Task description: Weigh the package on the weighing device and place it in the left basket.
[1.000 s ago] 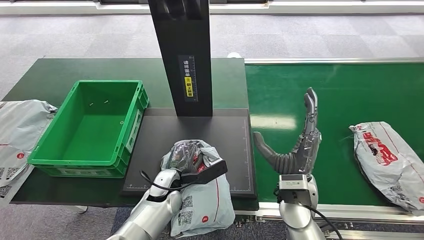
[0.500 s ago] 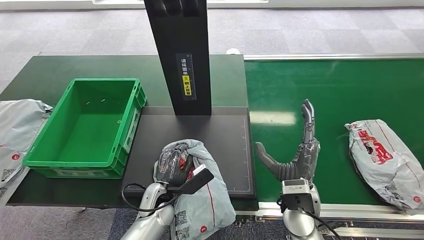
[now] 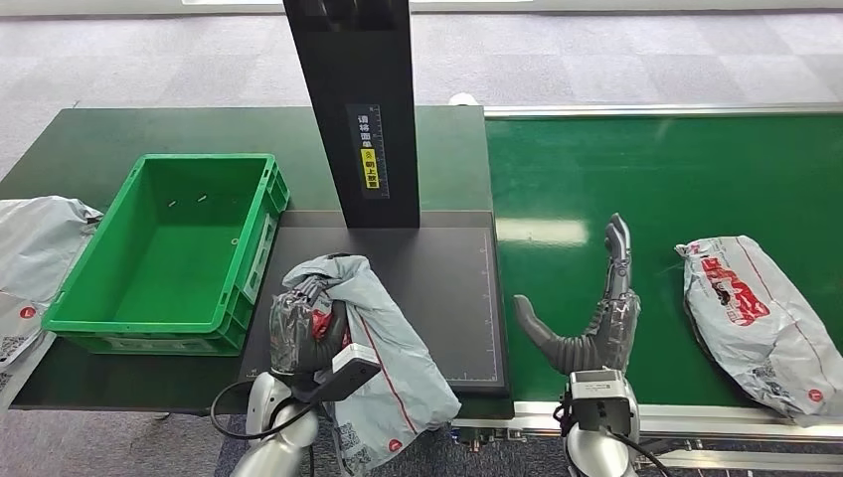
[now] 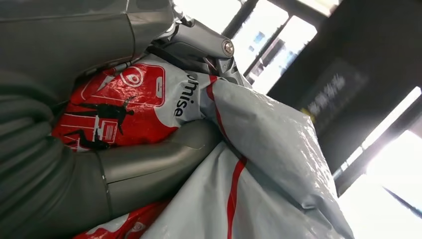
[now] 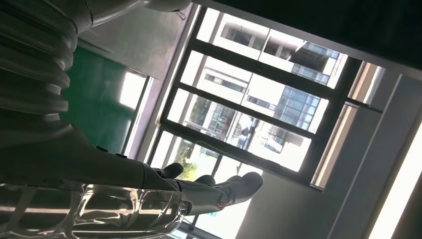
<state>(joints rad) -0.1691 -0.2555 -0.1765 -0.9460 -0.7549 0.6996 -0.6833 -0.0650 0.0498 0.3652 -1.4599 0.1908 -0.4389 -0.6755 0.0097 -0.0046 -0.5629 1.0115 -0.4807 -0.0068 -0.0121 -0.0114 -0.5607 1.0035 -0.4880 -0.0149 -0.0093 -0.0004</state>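
At the near-left corner of the black scale [image 3: 437, 288] is the package [image 3: 373, 363], a grey mailer with red print, its far end lifted above the scale plate and its near end hanging past the counter [image 3: 109, 149] edge. Its long axis runs from far-left to near-right, the bunched far end pointing toward the basket [image 3: 164, 253]. That bunched end is clamped in the left robot hand [image 3: 303, 333], whose dark fingers wrap over the top; in the left wrist view the thumb [image 4: 159, 159] presses across the red-printed face of the package [image 4: 259, 164], with the grey film folding over beside it.

Just left of the scale sits the green basket on the dark green counter, with nothing seen inside. A black post [image 3: 360, 109] bearing a yellow-and-white label rises from the far edge of the scale. Beside the basket, at the counter's left end, lies another grey mailer [image 3: 35, 248].

Right of the scale runs a green belt [image 3: 656, 169] with a metal rail along its near edge, and a second red-printed bag [image 3: 760, 323] lies on it, well apart from the scale. Over the belt's near part the right robot hand [image 3: 591, 308] stands upright, fingers straight and apart, thumb spread toward the scale, holding nothing. Grey carpet tiles cover the floor beyond; the right wrist view looks up at large windows [image 5: 259, 104]
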